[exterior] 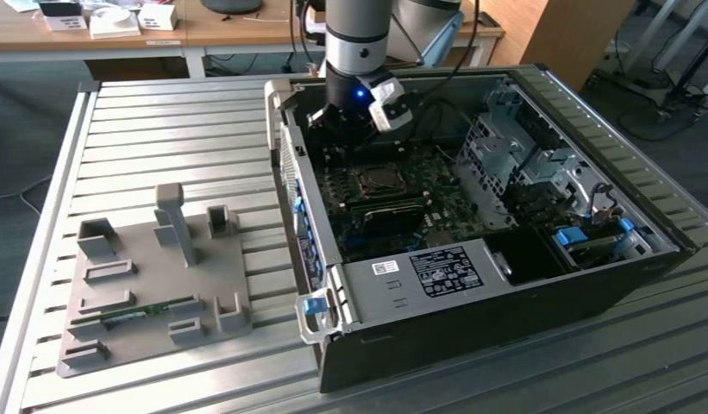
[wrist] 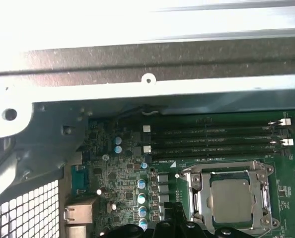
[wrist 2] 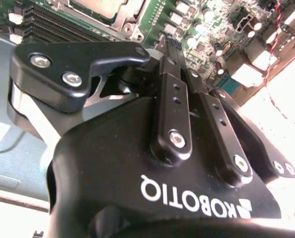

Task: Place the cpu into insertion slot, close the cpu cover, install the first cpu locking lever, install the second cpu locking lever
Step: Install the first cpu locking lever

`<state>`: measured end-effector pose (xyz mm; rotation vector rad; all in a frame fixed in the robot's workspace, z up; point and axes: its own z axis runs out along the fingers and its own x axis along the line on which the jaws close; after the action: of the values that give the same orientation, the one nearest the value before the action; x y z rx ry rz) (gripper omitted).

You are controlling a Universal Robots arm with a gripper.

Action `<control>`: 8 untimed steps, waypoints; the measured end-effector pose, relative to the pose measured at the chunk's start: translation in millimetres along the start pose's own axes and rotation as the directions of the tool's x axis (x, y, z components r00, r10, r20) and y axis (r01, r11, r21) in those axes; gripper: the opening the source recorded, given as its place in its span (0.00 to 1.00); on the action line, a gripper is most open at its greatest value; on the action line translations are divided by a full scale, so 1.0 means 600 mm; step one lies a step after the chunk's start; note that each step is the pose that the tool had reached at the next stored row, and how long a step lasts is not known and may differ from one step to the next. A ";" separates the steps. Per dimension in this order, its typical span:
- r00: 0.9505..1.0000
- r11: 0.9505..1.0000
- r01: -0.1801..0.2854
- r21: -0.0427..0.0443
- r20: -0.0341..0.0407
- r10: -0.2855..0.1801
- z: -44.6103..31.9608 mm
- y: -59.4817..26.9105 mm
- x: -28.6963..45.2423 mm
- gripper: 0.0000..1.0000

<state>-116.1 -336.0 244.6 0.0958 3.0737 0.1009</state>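
Arm: reaching down into the open case, which is lying on the slatted tabletop.
Gripper: hanging inside the case, above the board, near the slot and on the side towards the exterior view's left and far edge.
Fingers: in the second wrist view they are lying close together with nothing seen between them; the tips are pointing at the board.
Cpu: sitting in the slot, its grey top showing, in the first wrist view.
Cover: lying flat around the cpu, framing it.
Levers: too small to tell how they are lying.
Memory slots: running in long black rows just beside the slot.
Grey fixture: resting on the tabletop, well apart from the case, on the exterior view's left.
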 end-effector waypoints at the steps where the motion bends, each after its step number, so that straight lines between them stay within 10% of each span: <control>1: 1.000 1.000 0.000 0.000 0.000 0.000 -0.001 0.001 0.000 0.11; 8: 1.000 1.000 0.000 -0.001 0.003 0.000 -0.009 0.006 0.000 0.11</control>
<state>-116.4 -332.7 250.1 0.0955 3.0703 0.1026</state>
